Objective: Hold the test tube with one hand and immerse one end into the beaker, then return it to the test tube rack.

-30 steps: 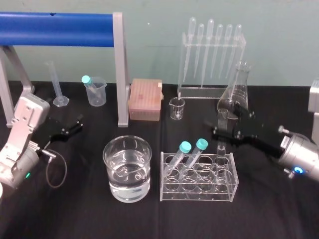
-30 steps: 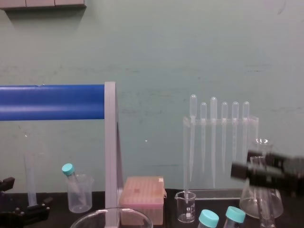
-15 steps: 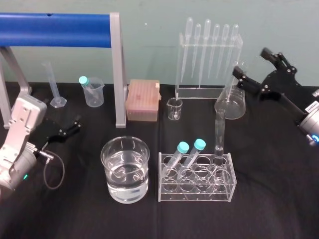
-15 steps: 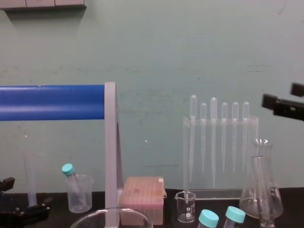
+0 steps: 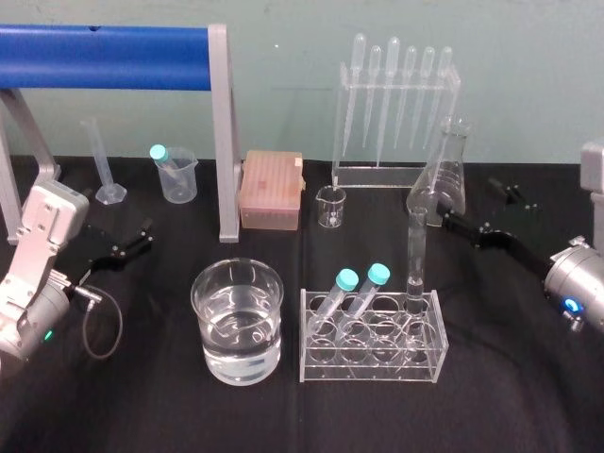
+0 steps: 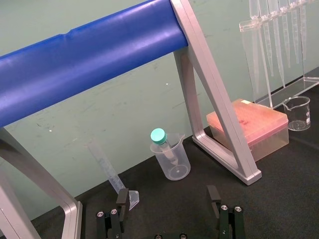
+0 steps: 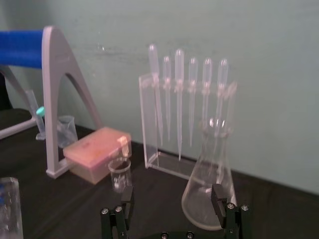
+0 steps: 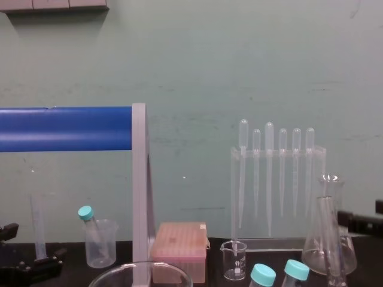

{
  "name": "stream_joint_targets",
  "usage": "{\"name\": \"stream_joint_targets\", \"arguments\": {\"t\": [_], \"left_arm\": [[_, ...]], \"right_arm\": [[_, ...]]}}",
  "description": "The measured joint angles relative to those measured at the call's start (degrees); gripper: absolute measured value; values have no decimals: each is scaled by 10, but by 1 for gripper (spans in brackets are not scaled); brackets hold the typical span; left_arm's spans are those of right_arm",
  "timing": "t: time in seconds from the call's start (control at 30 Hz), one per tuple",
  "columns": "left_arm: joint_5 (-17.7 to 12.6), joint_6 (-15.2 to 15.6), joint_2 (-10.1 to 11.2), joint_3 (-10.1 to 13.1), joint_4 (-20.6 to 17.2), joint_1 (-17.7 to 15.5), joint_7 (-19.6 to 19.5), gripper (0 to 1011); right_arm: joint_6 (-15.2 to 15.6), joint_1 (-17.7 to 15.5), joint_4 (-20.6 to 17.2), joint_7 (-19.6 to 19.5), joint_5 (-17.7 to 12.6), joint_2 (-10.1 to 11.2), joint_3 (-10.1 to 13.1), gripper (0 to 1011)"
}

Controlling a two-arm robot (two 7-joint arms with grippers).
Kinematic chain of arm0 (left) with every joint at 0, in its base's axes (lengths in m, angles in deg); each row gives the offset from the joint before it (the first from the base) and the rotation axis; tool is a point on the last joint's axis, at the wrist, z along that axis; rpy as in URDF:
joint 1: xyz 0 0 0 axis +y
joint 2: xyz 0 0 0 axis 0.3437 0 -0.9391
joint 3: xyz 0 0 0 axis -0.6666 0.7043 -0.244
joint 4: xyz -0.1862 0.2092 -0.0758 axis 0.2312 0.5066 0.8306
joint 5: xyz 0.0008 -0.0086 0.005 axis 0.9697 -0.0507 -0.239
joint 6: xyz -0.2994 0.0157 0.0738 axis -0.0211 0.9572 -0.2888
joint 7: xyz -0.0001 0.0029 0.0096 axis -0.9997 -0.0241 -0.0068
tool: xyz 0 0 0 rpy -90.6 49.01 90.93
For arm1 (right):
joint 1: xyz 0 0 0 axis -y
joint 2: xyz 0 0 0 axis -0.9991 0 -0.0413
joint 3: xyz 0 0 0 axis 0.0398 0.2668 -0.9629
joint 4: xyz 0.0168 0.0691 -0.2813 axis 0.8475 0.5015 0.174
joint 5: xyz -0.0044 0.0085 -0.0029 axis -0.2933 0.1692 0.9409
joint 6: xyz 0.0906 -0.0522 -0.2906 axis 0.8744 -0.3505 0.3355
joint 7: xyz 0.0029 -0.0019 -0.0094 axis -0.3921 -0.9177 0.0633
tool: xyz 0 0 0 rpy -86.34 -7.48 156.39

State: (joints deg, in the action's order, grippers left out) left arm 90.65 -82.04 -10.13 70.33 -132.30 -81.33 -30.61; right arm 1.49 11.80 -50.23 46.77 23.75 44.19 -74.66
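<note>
Upright in the rack [image 5: 370, 366], centre-right, the test tube [image 5: 416, 247] stands left of the nearer, wide-spread right gripper [image 5: 472, 201]; the left gripper [image 5: 138, 240], likewise spread, idles far left

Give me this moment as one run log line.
test tube: upright in test tube rack, ungripped | beaker: clear liquid, left of rack | right gripper: open, beside conical flask | left gripper: open, parked left

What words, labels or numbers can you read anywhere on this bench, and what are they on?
No text can be read.
Small glass beaker: faint white markings, too small to read.
Nothing legible on the test tube rack, big beaker or pink box.
</note>
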Motion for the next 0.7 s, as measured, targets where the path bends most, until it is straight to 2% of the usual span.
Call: {"name": "stream_joint_targets", "arguments": {"t": [0.17, 0.7], "left_arm": [[0, 0, 0, 0, 0, 0, 0, 1000], [0, 0, 0, 0, 0, 0, 0, 1000]], "right_arm": [[2, -6, 10, 9, 0, -10, 1, 1000], [2, -4, 8, 8, 0, -7, 1, 1000]]}}
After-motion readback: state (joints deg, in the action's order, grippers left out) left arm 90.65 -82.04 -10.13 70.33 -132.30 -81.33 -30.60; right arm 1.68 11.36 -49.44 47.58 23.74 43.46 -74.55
